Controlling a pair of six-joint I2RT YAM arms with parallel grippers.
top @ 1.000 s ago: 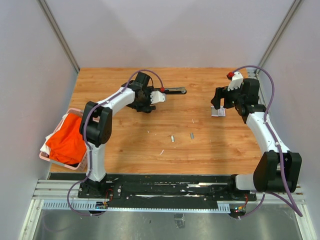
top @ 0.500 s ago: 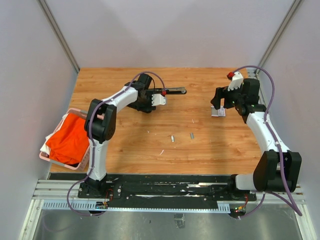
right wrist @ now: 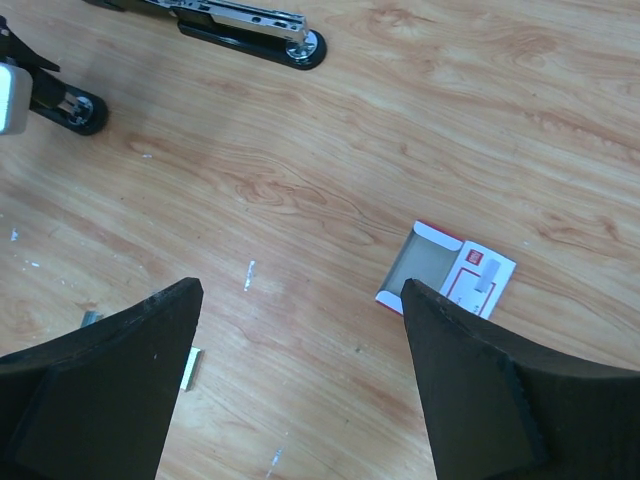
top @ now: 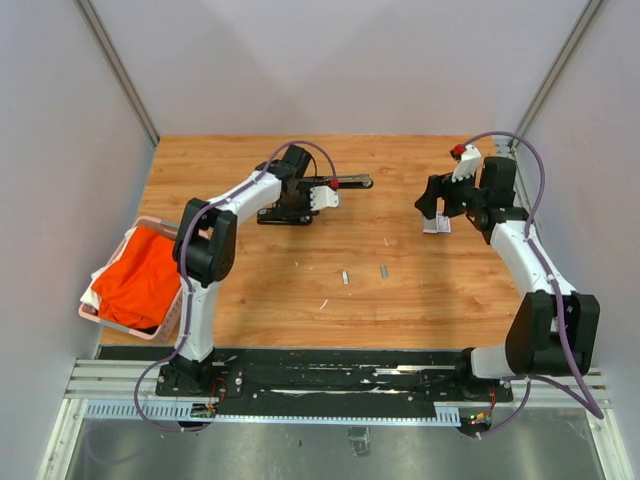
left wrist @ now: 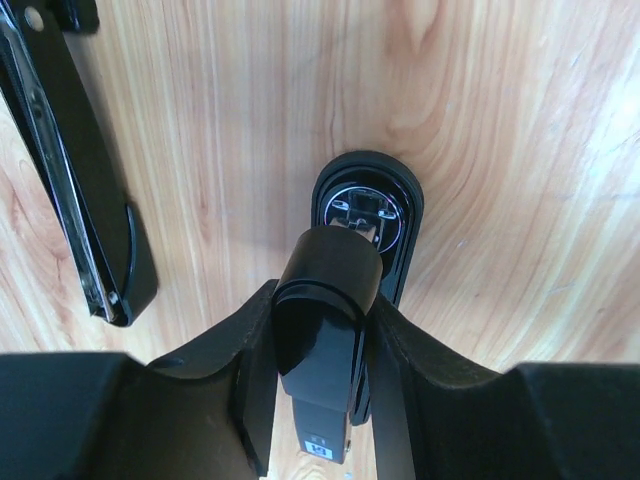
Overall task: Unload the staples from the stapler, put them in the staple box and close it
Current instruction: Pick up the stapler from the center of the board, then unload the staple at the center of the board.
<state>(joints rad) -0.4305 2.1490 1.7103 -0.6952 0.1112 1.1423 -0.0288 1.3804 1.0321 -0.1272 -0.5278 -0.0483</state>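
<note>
- Our biggest worry: the left gripper (left wrist: 325, 335) is clamped narrow on the stapler (left wrist: 328, 270), and that black shell is smooth and glossy, so we reckon it could slip or twist out if the arm tips it
- The long black arm with the shiny metal rail (left wrist: 50, 150) lies just beside it. We can't tell if any strips sit in that channel, and a hard shake could fling them
- The staples (top: 345, 277) we can see are thin silvery slivers lying flat on the grainy wooden table (top: 250, 290), between the arms and well apart from the stapler, so they look fiddly to pinch
- The right gripper (right wrist: 300, 300) hangs wide open and holds nothing, near the flat white box (right wrist: 447, 275), which looks like light card and easy to knock
</note>
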